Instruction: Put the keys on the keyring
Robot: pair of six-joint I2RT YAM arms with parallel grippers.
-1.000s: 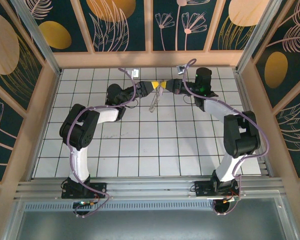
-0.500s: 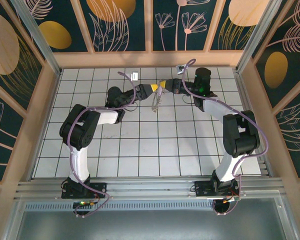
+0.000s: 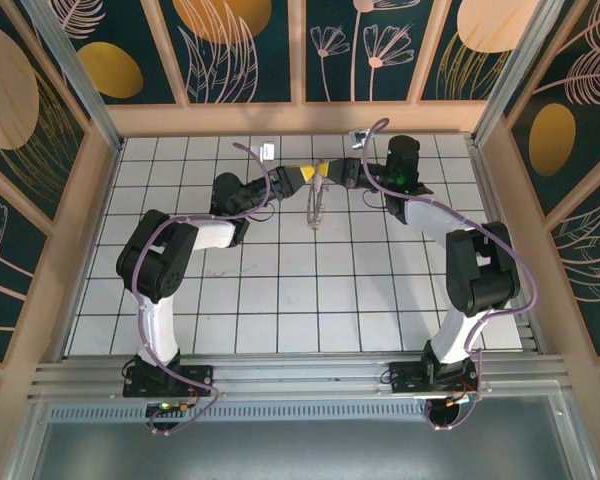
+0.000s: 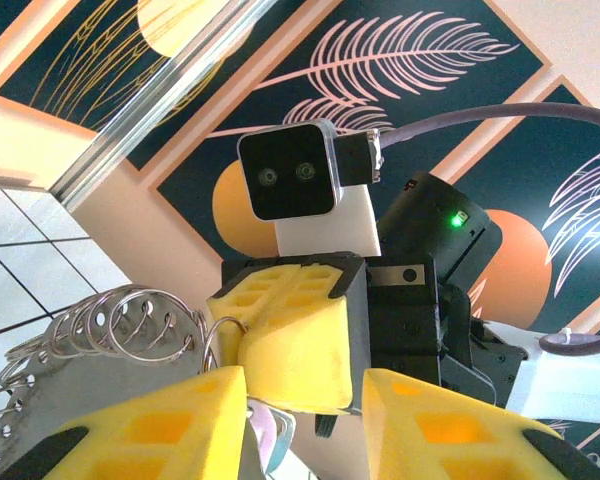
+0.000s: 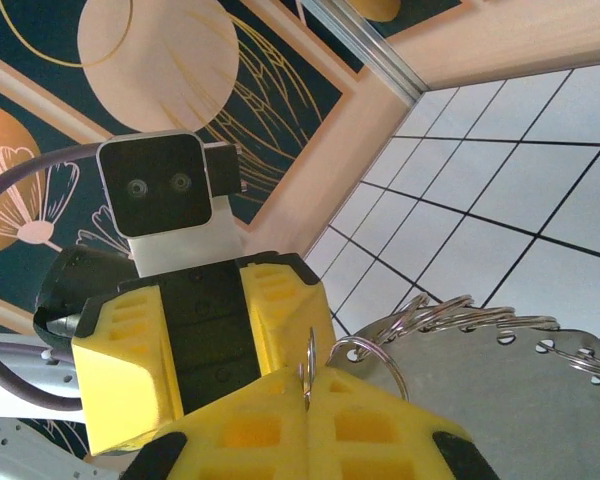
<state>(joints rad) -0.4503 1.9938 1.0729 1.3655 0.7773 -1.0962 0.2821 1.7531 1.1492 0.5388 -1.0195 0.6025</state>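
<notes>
My two grippers meet nose to nose above the far middle of the tiled floor, the left gripper point(image 3: 307, 176) facing the right gripper point(image 3: 329, 168). In the right wrist view, the right gripper point(image 5: 308, 388) is shut on a thin metal keyring point(image 5: 309, 352) seen edge-on. In the left wrist view, the left gripper point(image 4: 302, 388) has its yellow fingers point(image 4: 150, 425) apart. A pale lilac key point(image 4: 263, 440) sits between them against the left one. The right gripper's closed fingertips reach in just above the key.
A grey metal plate point(image 3: 315, 208) hangs below the grippers, with several steel rings point(image 5: 450, 312) through holes along its edge. One ring point(image 5: 380, 352) links a plate hole beside the right fingers. Wooden walls point(image 3: 300, 118) close the floor at the back and sides.
The hanging plate has swung from slanting down-left to nearly straight down. Both grippers have stayed together at almost the same spot.
</notes>
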